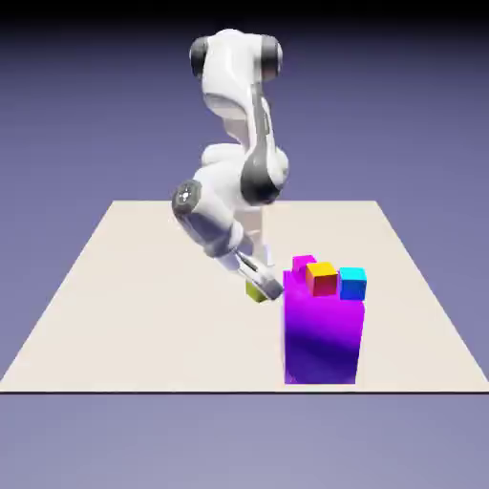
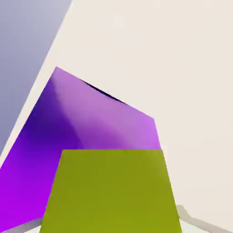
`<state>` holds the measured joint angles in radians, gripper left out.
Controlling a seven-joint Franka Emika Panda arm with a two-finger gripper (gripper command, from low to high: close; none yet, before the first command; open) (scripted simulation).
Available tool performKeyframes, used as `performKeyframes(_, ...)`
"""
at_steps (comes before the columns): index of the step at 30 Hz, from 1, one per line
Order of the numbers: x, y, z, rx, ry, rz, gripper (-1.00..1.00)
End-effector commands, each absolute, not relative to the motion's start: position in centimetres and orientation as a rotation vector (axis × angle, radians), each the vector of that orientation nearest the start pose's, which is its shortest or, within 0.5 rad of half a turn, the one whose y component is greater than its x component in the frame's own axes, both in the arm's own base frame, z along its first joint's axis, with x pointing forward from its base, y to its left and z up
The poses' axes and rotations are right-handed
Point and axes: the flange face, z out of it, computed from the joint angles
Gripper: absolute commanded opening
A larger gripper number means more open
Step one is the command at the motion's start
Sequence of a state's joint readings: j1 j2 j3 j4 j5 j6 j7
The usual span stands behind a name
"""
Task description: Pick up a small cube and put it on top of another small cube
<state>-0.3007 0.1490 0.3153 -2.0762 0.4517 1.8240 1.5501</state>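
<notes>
**Operator:** While I hold here, the yellow cube point(image 1: 256, 291) sits clamped in my jaws, off the surface point(image 1: 134, 306), just to the exterior view's left of the purple block point(image 1: 323, 334). In the hand view the cube point(image 2: 111, 191) fills the bottom, the purple block point(image 2: 91, 123) right behind it.

**Partner:** How do you expect it to handle?

**Operator:** I judge it light and rigid, with flat, smooth faces. Two opposite faces are the only sensible hold, and that seems to be what I have. A small thing like this could twist in the grip if I bump it.

**Partner:** Any containers?

**Operator:** None that I see. The purple block is solid-looking and carries a red-orange cube point(image 1: 322, 278) and a cyan cube point(image 1: 352, 283) on top, side by side, with a magenta bump point(image 1: 303, 263) behind them.

**Partner:** Where would it go?

**Operator:** Onto one of those two, I'd guess. Both tops are small, so I must square it before letting go.
</notes>
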Motion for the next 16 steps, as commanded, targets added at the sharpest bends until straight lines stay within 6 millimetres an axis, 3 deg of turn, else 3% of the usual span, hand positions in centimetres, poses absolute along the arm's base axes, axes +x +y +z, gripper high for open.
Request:
performKeyframes(1, 53.1, 5.9, 35.6, -1.944, 2.24, 0.913, -1.0)
performKeyframes(7, 53.6, 16.9, 42.7, -2.112, 2.134, 0.916, -1.0)
performKeyframes(8, 53.6, 16.9, 42.7, -2.112, 2.134, 0.916, -1.0)
performKeyframes(12, 51.7, 18.9, 36.6, -2.112, 2.134, 0.916, -1.0)
performKeyframes(13, 51.7, 18.9, 36.6, -2.112, 2.134, 0.916, 1.0)
performKeyframes(14, 51.7, 18.9, 36.6, -2.112, 2.134, 0.916, 1.0)
performKeyframes(16, 52.8, 17.9, 39.7, -2.111, 2.132, 0.918, 1.0)
